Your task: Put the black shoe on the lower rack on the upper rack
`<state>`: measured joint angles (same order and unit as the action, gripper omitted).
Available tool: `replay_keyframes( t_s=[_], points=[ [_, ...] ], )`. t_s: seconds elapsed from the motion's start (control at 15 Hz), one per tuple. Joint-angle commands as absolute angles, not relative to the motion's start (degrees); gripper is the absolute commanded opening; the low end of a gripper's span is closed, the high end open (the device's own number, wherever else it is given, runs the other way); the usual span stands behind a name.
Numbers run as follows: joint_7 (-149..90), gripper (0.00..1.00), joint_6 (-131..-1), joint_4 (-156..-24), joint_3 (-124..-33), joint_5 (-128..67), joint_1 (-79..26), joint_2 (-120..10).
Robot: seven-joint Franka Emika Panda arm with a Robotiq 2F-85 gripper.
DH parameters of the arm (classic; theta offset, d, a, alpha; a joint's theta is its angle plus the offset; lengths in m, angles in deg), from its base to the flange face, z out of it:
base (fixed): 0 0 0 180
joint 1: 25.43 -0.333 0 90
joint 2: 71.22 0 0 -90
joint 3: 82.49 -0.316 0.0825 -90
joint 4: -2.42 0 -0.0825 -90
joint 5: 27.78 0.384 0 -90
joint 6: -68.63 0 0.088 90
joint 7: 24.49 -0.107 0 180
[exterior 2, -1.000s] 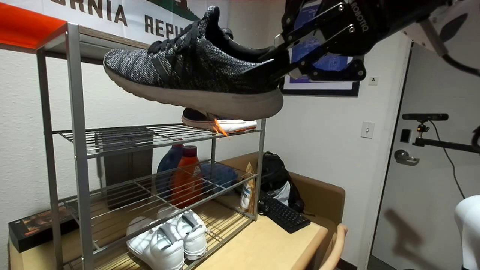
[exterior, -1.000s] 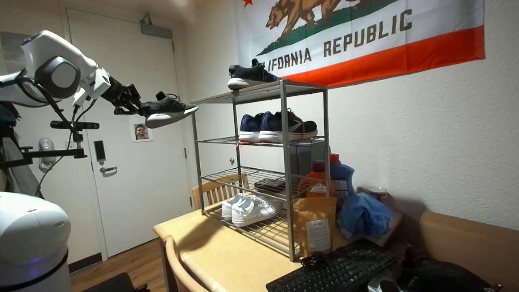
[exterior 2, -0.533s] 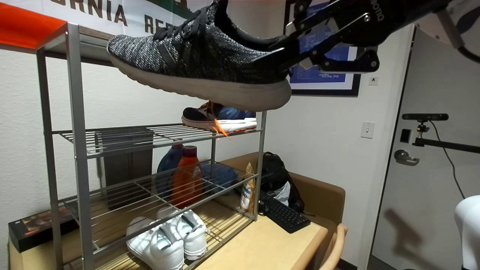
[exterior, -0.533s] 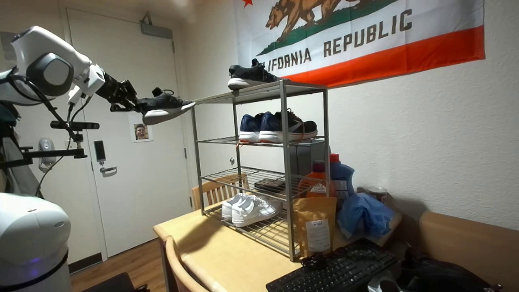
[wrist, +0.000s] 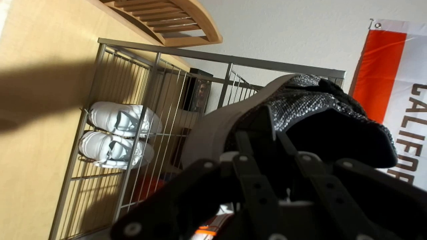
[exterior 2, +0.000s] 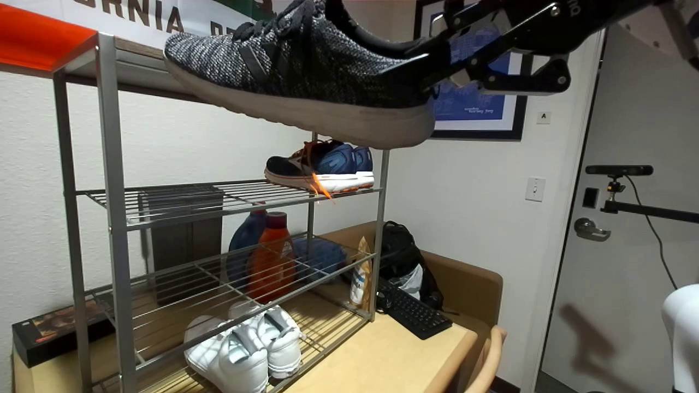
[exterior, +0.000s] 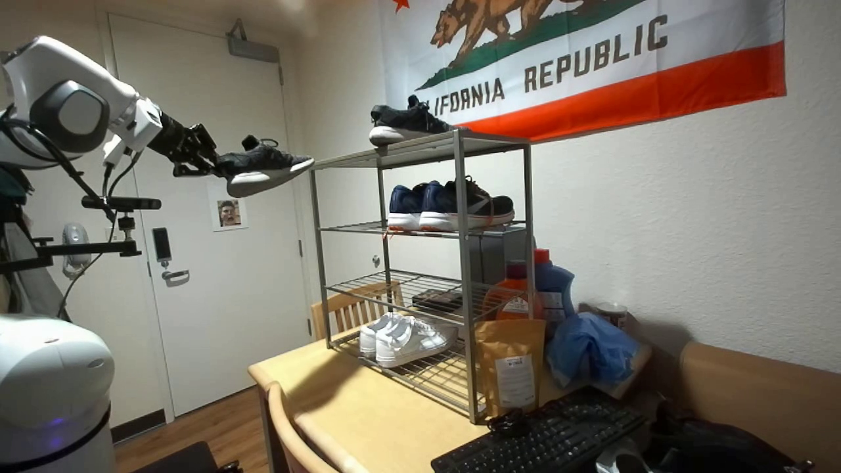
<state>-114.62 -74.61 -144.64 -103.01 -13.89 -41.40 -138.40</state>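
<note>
The black shoe (exterior 2: 306,76) is in mid-air, toe higher than heel, clear of the lower rack (exterior 2: 240,194). The hand (exterior 2: 408,63) pinches it at the heel. In an exterior view, the shoe hangs left of the upper rack (exterior: 420,152), toe near the edge; contact cannot be confirmed. A second dark shoe (exterior: 402,123) stands on that rack. Current step, as judged: transfer upward. Next move calls for lifting the sole over the edge and a level set-down
</note>
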Motion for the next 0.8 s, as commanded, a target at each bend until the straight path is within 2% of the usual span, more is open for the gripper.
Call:
replay_keyframes(
  t_s=[0.0,0.73],
  points=[
    [-113.15,0.06,-75.28,-144.16,-102.94,-12.42,-39.31,-140.06],
    [-113.4,0.06,-78.22,-141.94,-102.68,-11.63,-35.05,-138.51]
  ],
)
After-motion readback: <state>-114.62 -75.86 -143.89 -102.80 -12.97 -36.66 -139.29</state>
